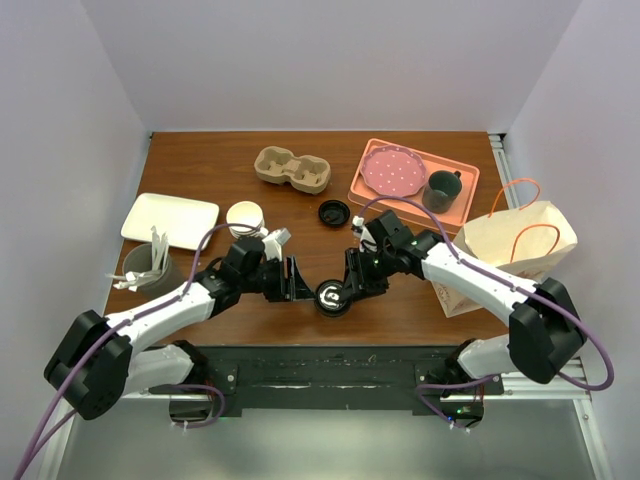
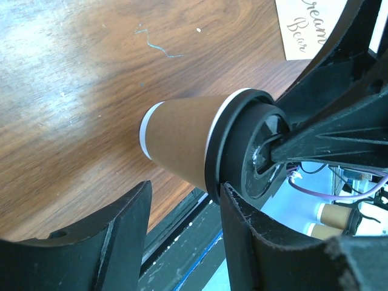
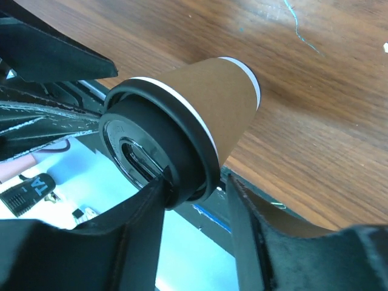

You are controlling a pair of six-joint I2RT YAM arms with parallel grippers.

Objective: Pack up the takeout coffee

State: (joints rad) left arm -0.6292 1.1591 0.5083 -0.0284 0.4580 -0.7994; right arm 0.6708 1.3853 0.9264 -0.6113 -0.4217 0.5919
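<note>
On the brown wooden table (image 1: 200, 170), near edge, the black-lidded tan paper cup (image 1: 333, 297) is flanked upright: left gripper (image 2: 186, 193) spread just left, right gripper (image 3: 197, 185) set around its lid (image 3: 142, 148), whether clamped cannot be told.

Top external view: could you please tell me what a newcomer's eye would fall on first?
The black-lidded takeout coffee stands at the table's near centre, flanked by the left tool and the right tool. At the right edge sits a paper bag with orange handles, beyond it a coral tray.
</note>
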